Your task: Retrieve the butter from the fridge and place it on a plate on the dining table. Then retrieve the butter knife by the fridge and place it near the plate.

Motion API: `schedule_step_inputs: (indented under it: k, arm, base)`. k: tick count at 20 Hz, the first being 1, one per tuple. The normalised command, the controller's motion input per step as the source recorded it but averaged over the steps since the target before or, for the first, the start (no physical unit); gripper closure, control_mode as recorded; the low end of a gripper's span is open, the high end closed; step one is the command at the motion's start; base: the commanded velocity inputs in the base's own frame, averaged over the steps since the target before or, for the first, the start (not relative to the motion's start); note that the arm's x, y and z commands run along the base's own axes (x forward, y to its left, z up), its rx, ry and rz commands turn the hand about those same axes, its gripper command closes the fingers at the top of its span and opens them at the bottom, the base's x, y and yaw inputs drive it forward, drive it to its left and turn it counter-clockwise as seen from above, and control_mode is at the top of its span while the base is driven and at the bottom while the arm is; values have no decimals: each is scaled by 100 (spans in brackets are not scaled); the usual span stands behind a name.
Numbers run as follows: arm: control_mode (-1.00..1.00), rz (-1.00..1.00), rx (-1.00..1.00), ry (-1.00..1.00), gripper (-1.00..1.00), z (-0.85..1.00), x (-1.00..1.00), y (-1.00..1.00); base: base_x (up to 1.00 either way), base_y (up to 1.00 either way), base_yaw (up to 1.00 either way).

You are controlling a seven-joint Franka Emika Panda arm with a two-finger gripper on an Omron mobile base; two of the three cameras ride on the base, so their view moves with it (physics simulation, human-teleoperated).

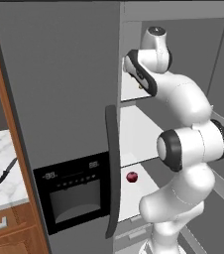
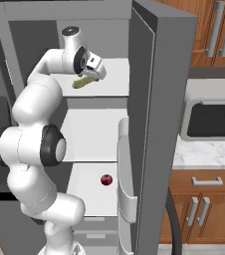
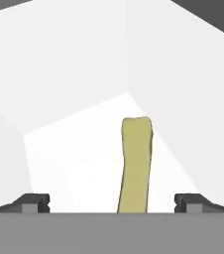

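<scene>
Butter (image 3: 136, 166): on upper fridge (image 2: 159, 99) shelf, lying between the spread, empty fingers (image 3: 34, 202). Step: reaching to grasp. Next: advance slightly, pinch stick across its width, withdraw. Knife (image 1: 6, 171): on worktop (image 1: 0, 163) beside fridge.

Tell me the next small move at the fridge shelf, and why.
Probably ease the end effector forward and down, then close. Its fingertips stand wide apart, with the butter lying between them on the upper fridge shelf, not yet gripped.
</scene>
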Motion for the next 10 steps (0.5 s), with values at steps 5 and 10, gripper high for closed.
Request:
schedule_step_inputs:
  k: [5, 10]
  arm:
    - [-100, 0, 0, 10, -100, -20, 0, 0]
    - [-100, 0, 0, 1, -100, -18, 0, 0]
  base:
    - [0, 0, 0]
    - [0, 0, 0]
